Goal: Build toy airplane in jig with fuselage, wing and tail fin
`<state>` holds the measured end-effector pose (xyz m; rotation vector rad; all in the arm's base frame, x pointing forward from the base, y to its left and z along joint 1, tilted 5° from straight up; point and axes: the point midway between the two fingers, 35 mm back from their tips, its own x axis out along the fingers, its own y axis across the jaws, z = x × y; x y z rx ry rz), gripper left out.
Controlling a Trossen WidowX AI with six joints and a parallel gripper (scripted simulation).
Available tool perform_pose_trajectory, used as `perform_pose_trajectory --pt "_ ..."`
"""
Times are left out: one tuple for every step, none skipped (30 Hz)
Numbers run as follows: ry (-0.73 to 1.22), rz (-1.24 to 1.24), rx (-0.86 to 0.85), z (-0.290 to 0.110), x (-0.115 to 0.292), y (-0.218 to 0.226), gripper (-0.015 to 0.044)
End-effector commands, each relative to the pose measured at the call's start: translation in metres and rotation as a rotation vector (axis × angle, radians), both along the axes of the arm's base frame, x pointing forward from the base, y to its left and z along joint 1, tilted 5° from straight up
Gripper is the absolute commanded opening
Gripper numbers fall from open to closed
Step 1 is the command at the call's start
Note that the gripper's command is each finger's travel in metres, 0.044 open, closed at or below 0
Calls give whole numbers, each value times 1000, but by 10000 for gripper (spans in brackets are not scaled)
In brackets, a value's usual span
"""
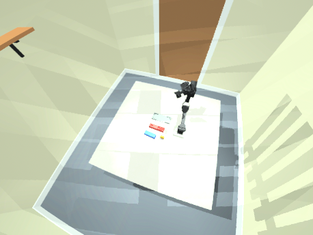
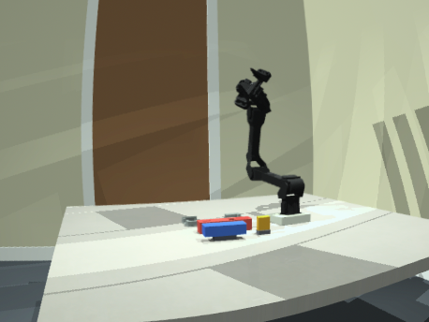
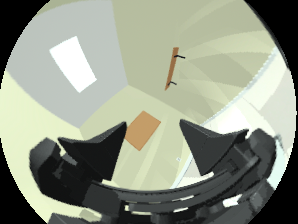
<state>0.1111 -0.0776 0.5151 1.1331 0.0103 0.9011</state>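
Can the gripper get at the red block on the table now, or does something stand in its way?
Probably yes. The gripper is open, empty and raised high, and the red block lies uncovered from above. The blue block stands close in front of it, the yellow piece beside it.

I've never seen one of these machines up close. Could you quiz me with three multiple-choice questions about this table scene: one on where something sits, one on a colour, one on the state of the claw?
1. Where is the small yellow block?
A. On top of the red piece
B. On the table between the blue piece and the arm's base
C. In the gripper

2. What colour is the long piece nearest the exterior camera?
A. Blue
B. Green
C. Black

3. How is the gripper now?
A. Shut on the red piece
B. Shut on nothing
C. Open, holding nothing

Answers:
1 B: it stands on the table beside the blue piece, left of the pale base plate.
2 A: the blue piece lies in front of the red piece.
3 C: the wrist view shows the fingers wide apart with only the room between them.
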Motion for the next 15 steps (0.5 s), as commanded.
perform_pose_trajectory --pt "0 0 0 0 0 0 426" --pt "-2 -2 -6 0 -1 1 440" --pt "-8 -9 -23 0 -2 6 440" --pt "-17 -19 -51 1 -5 13 440" --pt "-30 -34 -91 1 -8 23 440" --pt "-43 -52 -143 0 -12 37 440" --pt "-57 -73 -206 -1 -15 53 440" --pt "-69 -94 -276 -4 -16 70 440" --pt "-77 -114 -347 -8 -17 87 440" --pt "-82 -133 -417 -14 -16 104 440" --pt "-83 -147 -478 -19 -14 118 440" --pt "-80 -162 -546 -26 -10 133 440" --pt "-74 -175 -609 -34 -6 146 440" --pt "-68 -184 -660 -40 -2 156 440" --pt "-53 -193 -704 -47 3 165 440"
